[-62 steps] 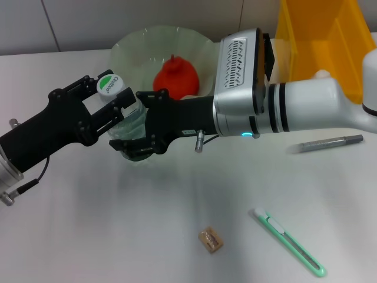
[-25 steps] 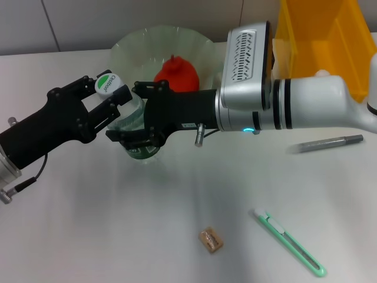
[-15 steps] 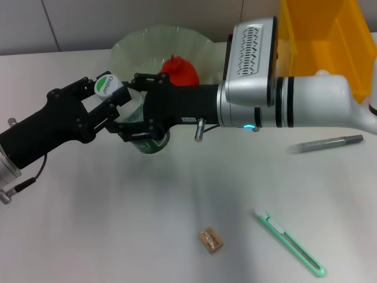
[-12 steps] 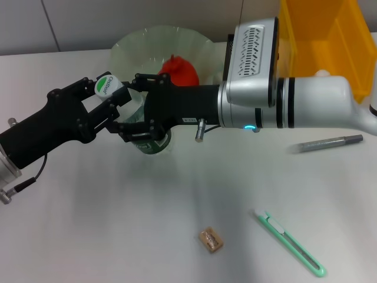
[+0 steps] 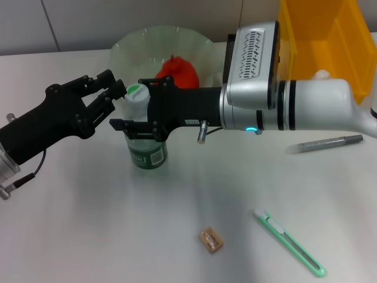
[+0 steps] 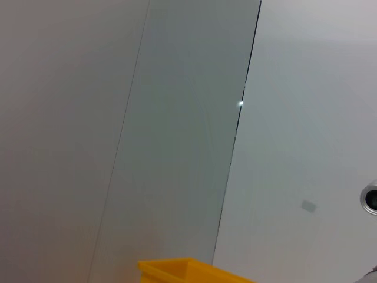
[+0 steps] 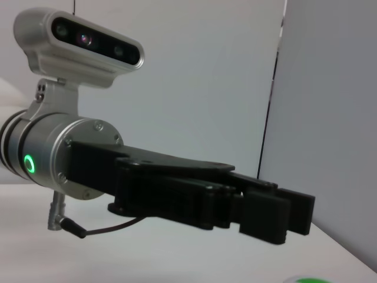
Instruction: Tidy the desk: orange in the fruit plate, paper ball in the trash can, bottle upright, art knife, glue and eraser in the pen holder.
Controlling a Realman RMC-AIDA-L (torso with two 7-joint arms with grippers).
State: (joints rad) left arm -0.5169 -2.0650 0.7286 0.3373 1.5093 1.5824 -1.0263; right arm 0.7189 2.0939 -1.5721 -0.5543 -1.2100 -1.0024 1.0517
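— Now that the clear plastic bottle with the green label and green-topped white cap (image 5: 146, 134) stands upright at centre left of the head view, what has hold of it?

— The right gripper (image 5: 140, 122), its black fingers closed around the bottle's body. The left gripper (image 5: 112, 97), just left of the cap, is spread open and holds nothing.

— What could go wrong?

— I'd judge tipping: a sideways pull on release could knock it over toward the pale green glass fruit plate (image 5: 126, 50) behind, or the left fingers could clip the cap.
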